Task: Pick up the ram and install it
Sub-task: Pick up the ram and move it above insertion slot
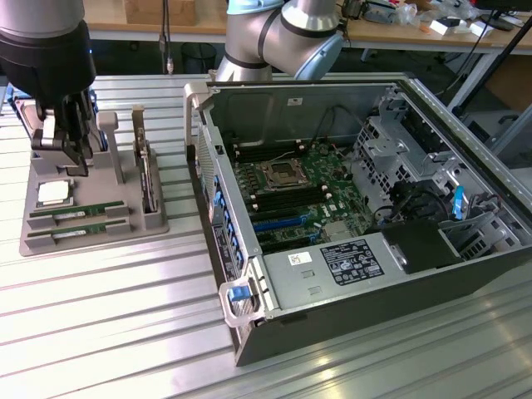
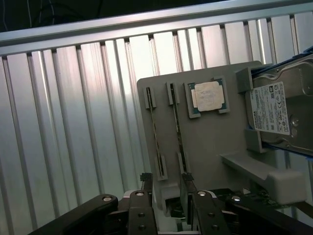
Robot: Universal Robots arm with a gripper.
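Observation:
Two green ram sticks lie side by side in the slots of a grey holder tray [image 1: 150,223], the farther stick [image 1: 79,213] and the nearer stick [image 1: 75,233]. In the wrist view they show edge-on as thin lines, one ram [image 2: 155,132] and the other ram [image 2: 178,126]. My gripper [image 1: 75,162] hangs above the tray. Its jaws are open, with the two fingertips [image 2: 145,180] apart over the tray's edge and nothing between them; the gripper [image 2: 167,185] touches neither stick.
A silver hard drive [image 1: 148,179] stands upright at the tray's far end, seen also as the hard drive [image 2: 279,107]. An open computer case [image 1: 249,332] lies to the exterior view's right, its motherboard [image 1: 291,187] exposed. Ribbed metal table [image 1: 100,332] all around.

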